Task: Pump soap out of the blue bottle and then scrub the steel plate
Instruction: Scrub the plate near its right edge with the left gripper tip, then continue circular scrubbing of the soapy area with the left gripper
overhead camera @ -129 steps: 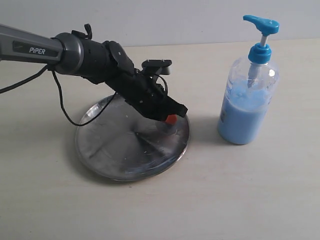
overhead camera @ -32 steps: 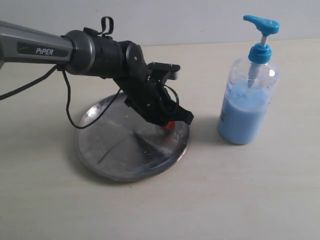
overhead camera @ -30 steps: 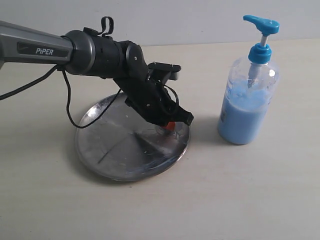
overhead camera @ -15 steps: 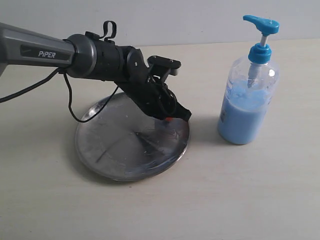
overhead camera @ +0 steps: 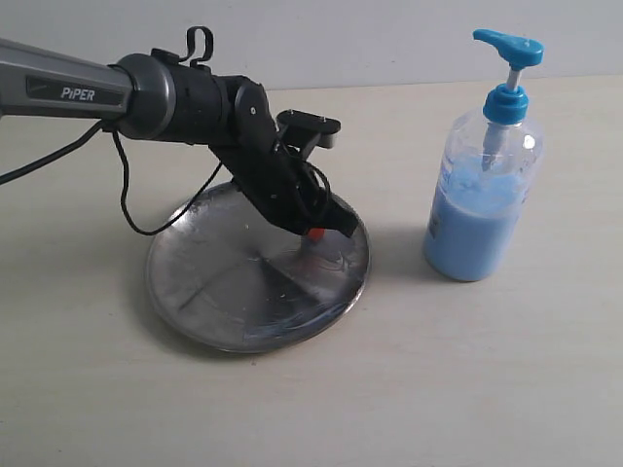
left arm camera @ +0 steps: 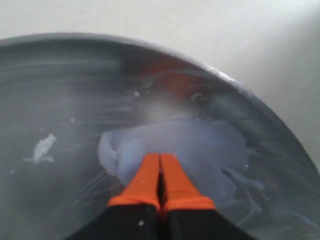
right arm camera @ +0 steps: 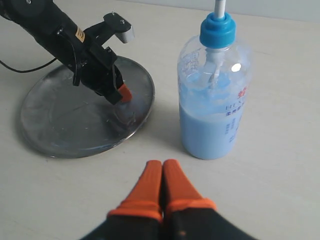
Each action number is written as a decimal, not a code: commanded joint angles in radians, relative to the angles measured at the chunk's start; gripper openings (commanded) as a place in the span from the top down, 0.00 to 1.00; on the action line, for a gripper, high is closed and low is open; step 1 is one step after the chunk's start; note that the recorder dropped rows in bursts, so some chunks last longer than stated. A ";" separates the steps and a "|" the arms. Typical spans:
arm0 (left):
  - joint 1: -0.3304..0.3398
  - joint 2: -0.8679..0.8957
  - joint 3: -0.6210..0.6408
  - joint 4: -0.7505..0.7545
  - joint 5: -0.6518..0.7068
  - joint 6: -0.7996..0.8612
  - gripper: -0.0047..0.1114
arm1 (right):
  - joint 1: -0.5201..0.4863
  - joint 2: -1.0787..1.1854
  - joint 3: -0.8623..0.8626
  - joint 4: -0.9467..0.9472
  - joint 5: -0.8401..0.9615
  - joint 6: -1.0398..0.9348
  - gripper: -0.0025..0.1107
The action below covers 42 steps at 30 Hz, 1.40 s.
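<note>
The steel plate (overhead camera: 214,292) lies left of centre on the table. My left gripper (overhead camera: 316,234) reaches down onto the plate's right part, orange fingers shut with nothing between them. In the left wrist view the shut tips (left arm camera: 160,157) rest on a pale bluish smear of soap (left arm camera: 205,145) spread over the plate (left arm camera: 55,90). The blue bottle (overhead camera: 482,209) stands upright to the plate's right, about half full, pump head up. My right gripper (right arm camera: 162,164) hovers shut and empty over bare table, short of the bottle (right arm camera: 215,110) and the plate (right arm camera: 55,120).
A black cable (overhead camera: 131,209) loops from the left arm down over the plate's far left rim. The beige tabletop (overhead camera: 438,389) stretches in front of the plate and bottle. A pale wall (overhead camera: 389,39) runs along the back.
The left gripper's tip has slid a little back and to the left across the plate's right part, and the wrist has turned. Bottle and plate have not moved.
</note>
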 commanded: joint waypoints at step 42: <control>0.001 0.040 0.030 0.142 0.063 -0.101 0.96 | -0.003 -0.008 -0.005 0.004 0.003 -0.005 0.98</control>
